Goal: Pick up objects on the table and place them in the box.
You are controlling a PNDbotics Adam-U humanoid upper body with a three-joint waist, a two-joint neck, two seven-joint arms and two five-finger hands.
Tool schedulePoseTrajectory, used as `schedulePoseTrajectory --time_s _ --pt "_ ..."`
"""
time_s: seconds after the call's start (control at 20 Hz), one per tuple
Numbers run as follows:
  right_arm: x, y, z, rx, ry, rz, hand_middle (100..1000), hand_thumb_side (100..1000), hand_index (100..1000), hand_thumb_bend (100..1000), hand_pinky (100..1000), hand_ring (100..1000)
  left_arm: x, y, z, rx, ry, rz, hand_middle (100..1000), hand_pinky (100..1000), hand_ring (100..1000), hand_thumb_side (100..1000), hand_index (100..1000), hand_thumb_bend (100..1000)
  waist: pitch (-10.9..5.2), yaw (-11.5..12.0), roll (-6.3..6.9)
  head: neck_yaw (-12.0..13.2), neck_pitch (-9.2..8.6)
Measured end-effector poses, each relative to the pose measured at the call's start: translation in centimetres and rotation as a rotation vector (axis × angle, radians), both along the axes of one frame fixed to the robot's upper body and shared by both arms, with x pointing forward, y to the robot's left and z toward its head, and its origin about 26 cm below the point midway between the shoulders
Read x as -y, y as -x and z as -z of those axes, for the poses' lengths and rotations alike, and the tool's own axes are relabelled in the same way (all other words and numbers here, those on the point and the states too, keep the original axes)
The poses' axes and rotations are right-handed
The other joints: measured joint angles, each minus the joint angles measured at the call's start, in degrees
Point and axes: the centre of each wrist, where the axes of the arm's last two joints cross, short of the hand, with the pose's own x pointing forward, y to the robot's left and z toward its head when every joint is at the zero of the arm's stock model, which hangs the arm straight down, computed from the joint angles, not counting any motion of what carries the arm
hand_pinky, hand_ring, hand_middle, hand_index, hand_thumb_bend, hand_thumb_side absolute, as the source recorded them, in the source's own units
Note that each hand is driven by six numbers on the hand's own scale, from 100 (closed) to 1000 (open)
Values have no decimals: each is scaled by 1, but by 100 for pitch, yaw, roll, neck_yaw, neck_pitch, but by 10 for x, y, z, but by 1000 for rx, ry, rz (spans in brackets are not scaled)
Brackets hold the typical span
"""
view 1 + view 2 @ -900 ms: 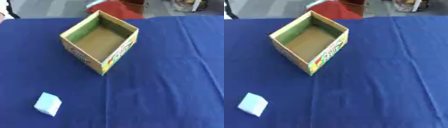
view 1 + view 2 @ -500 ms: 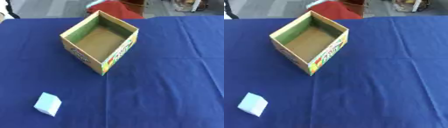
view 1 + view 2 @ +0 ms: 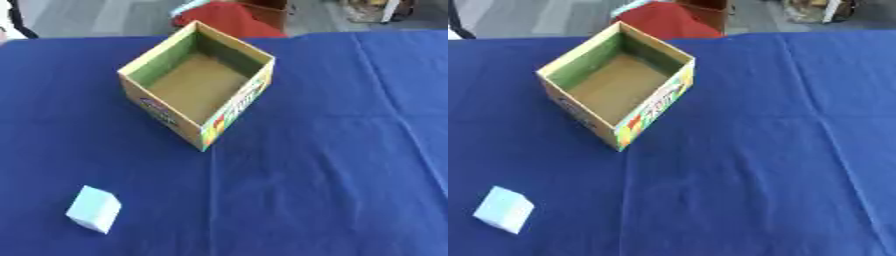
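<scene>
**Open box and one pale block on a blue cloth**

You look down on a table (image 3: 350, 165) covered in blue cloth. An open cardboard box (image 3: 198, 87) sits toward the far left of centre, turned cornerwise to you, with green inner walls, a brown floor and colourful print on its outer sides. Nothing shows inside it. A small pale blue block (image 3: 93, 209) lies near the lower left corner, well apart from the box. Neither of your hands appears in either view, so you cannot tell how their fingers are set.
</scene>
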Motion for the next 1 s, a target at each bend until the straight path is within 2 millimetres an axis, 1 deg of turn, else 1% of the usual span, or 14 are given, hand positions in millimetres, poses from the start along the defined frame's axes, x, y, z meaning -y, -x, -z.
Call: schedulePoseTrajectory --time_s 0.35,0.55,0.7,0.85,1.0 --pt "0 0 -1 -3 12 -3 841 1000 789 100 688 713 -10 6 -1 -154 -166 28 698 700 682 818 874 269 -19 44 4 -75 7" --pt "0 0 -1 -4 14 -2 840 1000 790 100 689 713 -10 7 -2 -237 -258 80 715 718 700 836 876 301 -41 56 15 -84 10" --pt "0 0 -1 -4 14 -2 840 1000 790 100 689 713 -9 8 0 -303 -323 120 711 715 698 850 879 316 -72 63 17 -84 14" --pt "0 0 -1 -5 16 -4 840 1000 790 100 689 713 -9 8 2 -370 -367 153 713 717 702 853 883 340 -92 65 17 -73 17" --pt "-1 0 0 -7 18 -6 840 1000 790 100 689 713 -8 9 3 -423 -396 181 720 721 708 854 887 353 -119 73 22 -68 58"
